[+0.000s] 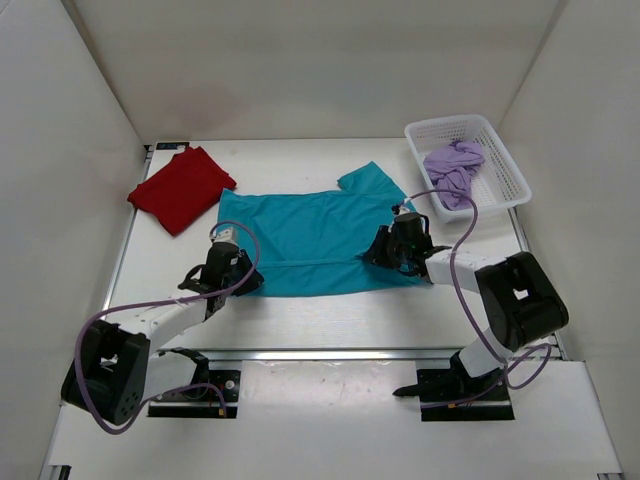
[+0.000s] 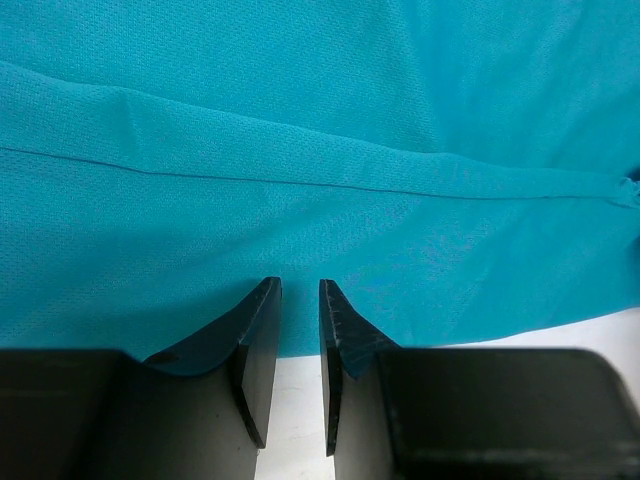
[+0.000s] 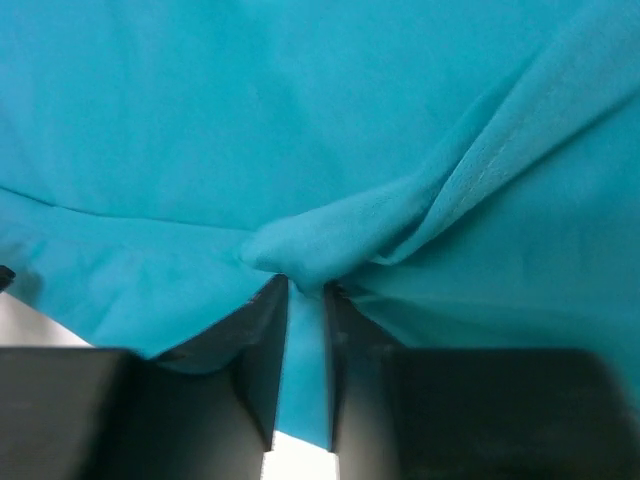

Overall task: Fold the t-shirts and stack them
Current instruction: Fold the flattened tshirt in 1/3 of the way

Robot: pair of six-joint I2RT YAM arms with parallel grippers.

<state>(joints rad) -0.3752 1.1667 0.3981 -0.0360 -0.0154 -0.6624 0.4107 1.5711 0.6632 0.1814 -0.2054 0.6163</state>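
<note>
Both ends of the crosswise teal-blue t-shirt [image 1: 300,235] are attended: right gripper [image 3: 305,290] is part open at its cloth; left gripper [image 2: 298,285] is narrow, hold cannot be told.

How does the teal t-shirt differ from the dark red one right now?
Pose: the teal t-shirt lies spread open mid-way across the table; the dark red t-shirt is folded compact at the far left.
Footprint: teal covers far more surface than red.
Contact: the right gripper is part open at a bunch of teal cloth and the left gripper sits at its near edge; red is untouched.
Shared: both plain, both on the table.
</note>
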